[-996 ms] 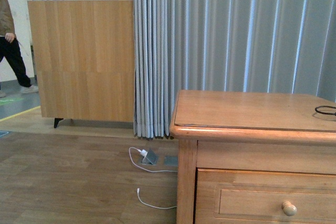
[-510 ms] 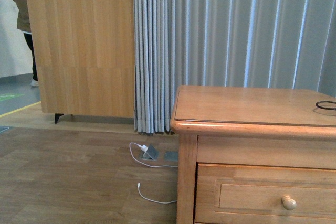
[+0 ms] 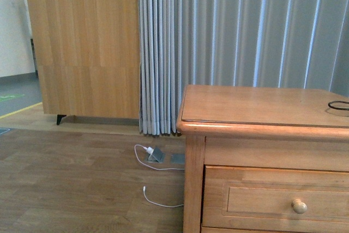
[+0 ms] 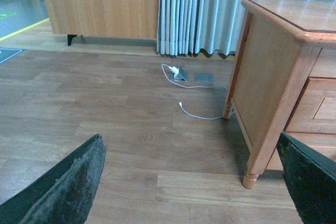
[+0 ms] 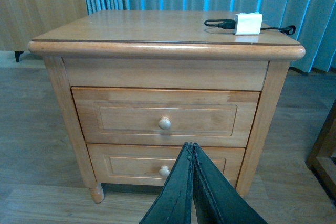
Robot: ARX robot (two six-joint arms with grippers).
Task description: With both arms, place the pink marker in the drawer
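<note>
The pink marker shows in no view. The drawer [image 5: 165, 116] is the taller upper one of a honey-coloured nightstand [image 5: 163, 51], shut, with a round pale knob [image 5: 165, 123]. It also shows at the lower right of the front view [image 3: 272, 200]. My right gripper [image 5: 190, 146] is shut and empty, its tips in front of the shallower lower drawer [image 5: 131, 163]. My left gripper [image 4: 194, 182] is open and empty above the wooden floor, beside the nightstand's left front leg [image 4: 251, 174]. Neither arm shows in the front view.
A white charger [image 5: 248, 23] with a black cable lies on the nightstand top. A floor socket with a white cable [image 4: 181, 73] lies on the floor left of the nightstand. Grey curtains [image 3: 234, 36] and a wooden cabinet [image 3: 84, 53] stand behind.
The front view has shifted, so the nightstand sits slightly higher in the picture. The person at the far left has walked out of sight behind the cabinet.
</note>
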